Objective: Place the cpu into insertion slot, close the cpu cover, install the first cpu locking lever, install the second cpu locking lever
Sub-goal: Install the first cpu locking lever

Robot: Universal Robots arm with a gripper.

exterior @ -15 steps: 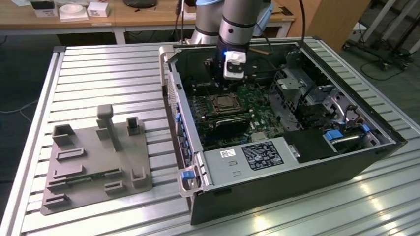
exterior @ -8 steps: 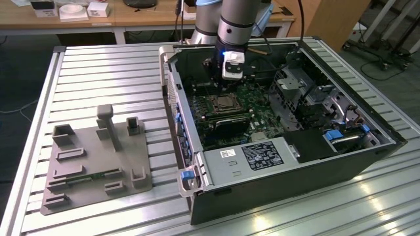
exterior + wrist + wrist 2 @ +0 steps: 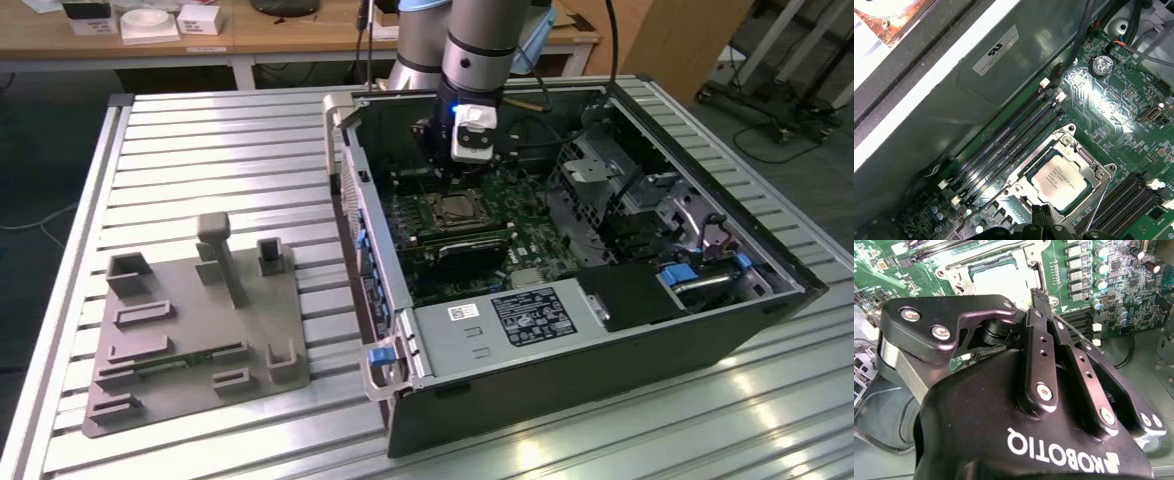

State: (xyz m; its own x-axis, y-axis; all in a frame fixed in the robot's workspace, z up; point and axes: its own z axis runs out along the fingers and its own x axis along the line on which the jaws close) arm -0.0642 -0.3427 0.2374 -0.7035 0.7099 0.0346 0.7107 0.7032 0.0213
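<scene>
**Item: cpu, seated in slot; gripper at the locking lever**

Location. An open case [image 3: 534, 400] lies on a slatted table [image 3: 214, 150]. Reading the exterior view as a dial, a grey fixture [image 3: 187, 330] sits at 8 o'clock of the case. The slot [image 3: 461, 208] is on the green board [image 3: 1114, 100] inside, and the gripper [image 3: 454, 175] hangs at 12 o'clock of it, close above.

Condition. In the first wrist view the cpu [image 3: 1059, 176] lies flat in the slot. Its pale metal top shows through the cut-out of the cover [image 3: 1039, 159], which looks folded down over it. From where I stand, placing and covering appear done.

Gripper. In the second wrist view the gripper [image 3: 1046, 305] has its jaws drawn together, with the tips beside a thin wire lever [image 3: 1072, 329] at the slot's edge. I cannot tell whether they pinch the wire or merely press on it, nor whether either lever is latched.

Handling notes (judged).
- Cpu: light, rigid, smooth on top and fragile underneath. It should be held by opposite edges only and never forced.
- Cover: thin sheet metal, stiff but bendable, best pressed on its free edge.
- Lever: slim, springy wire that is likely to slip off smooth pads. It is best taken near its bent free end, with the push kept in line with its swing.
</scene>
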